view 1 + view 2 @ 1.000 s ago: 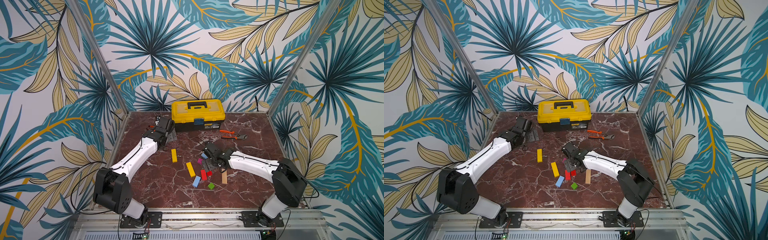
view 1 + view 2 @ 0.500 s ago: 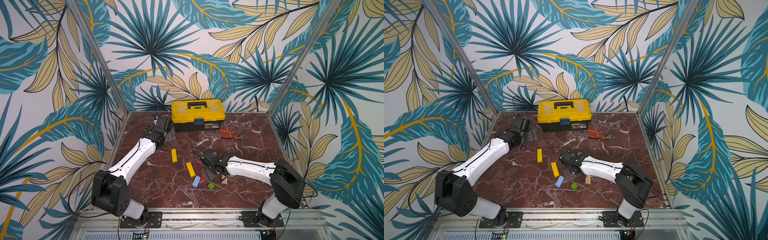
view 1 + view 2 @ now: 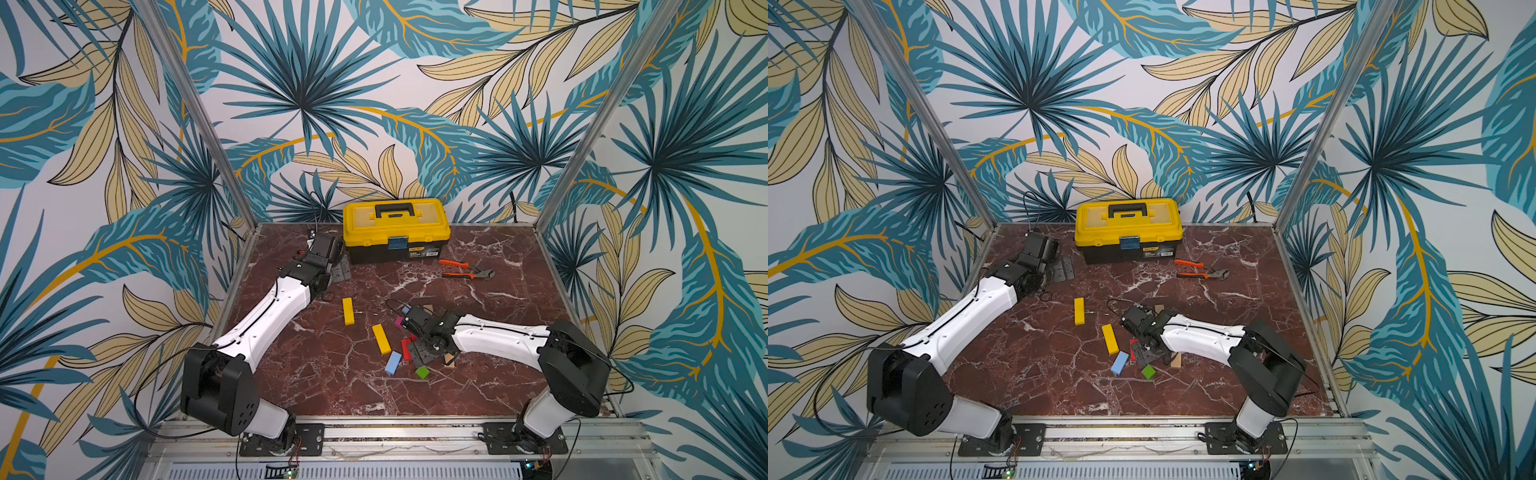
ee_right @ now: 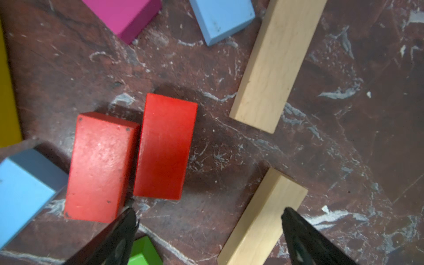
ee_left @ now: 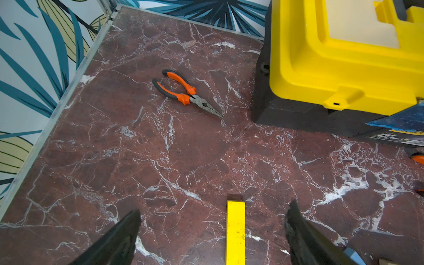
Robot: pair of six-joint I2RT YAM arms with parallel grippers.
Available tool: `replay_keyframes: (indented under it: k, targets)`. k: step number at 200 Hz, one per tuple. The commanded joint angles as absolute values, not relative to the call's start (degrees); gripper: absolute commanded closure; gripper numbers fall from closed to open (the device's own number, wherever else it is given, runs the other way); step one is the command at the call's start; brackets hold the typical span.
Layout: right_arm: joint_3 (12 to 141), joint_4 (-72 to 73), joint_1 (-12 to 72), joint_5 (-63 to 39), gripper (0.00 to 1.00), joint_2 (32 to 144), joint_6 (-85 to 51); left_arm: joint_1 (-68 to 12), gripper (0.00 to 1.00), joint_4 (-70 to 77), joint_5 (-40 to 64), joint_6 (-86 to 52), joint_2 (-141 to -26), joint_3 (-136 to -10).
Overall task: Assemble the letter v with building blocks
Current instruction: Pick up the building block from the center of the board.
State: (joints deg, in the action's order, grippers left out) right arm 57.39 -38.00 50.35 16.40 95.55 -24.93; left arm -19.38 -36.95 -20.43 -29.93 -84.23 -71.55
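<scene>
The building blocks lie mid-table: two yellow bars (image 3: 348, 311) (image 3: 381, 339), a light-blue block (image 3: 393, 363), a green cube (image 3: 422, 372) and a magenta cube (image 3: 399, 321). My right gripper (image 3: 419, 354) hangs low over this cluster, open and empty (image 4: 210, 220). Under it sit two red blocks (image 4: 101, 167) (image 4: 165, 146) side by side. One tan bar (image 4: 263, 220) reaches between its fingers and another tan bar (image 4: 273, 64) lies farther off. My left gripper (image 3: 340, 270) stands open by the toolbox's left corner. A yellow bar (image 5: 235, 231) shows on the table between its fingers (image 5: 124, 236).
A yellow and black toolbox (image 3: 397, 230) stands at the back middle. Orange-handled pliers (image 3: 465, 268) lie to its right, near the right wall frame (image 3: 557, 291). The left wrist view also shows orange-handled long-nose pliers (image 5: 183, 91) on the marble table (image 3: 316, 374).
My right gripper has come forward and down over the red blocks, covering part of the cluster. The left gripper has barely moved beside the toolbox. Both stay open.
</scene>
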Motion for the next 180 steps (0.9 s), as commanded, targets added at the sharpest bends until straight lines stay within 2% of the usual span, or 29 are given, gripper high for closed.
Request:
replay_keyframes:
  k: [1, 104, 180]
  targets:
    - [57.6, -39.1, 50.6, 16.1, 0.01, 98.0, -25.8, -19.0, 0.01, -37.1, -20.5, -29.3, -83.4, -72.5]
    - [61.7, -37.9, 50.6, 15.3, 0.04, 102.3, -25.2, -18.8, 0.01, -37.1, -20.5, -29.1, -83.4, -72.0]
    - [62.1, -35.4, 49.9, 11.8, 0.17, 103.7, -24.7, -18.8, 0.00, -37.1, -20.0, -29.0, -83.3, -71.9]
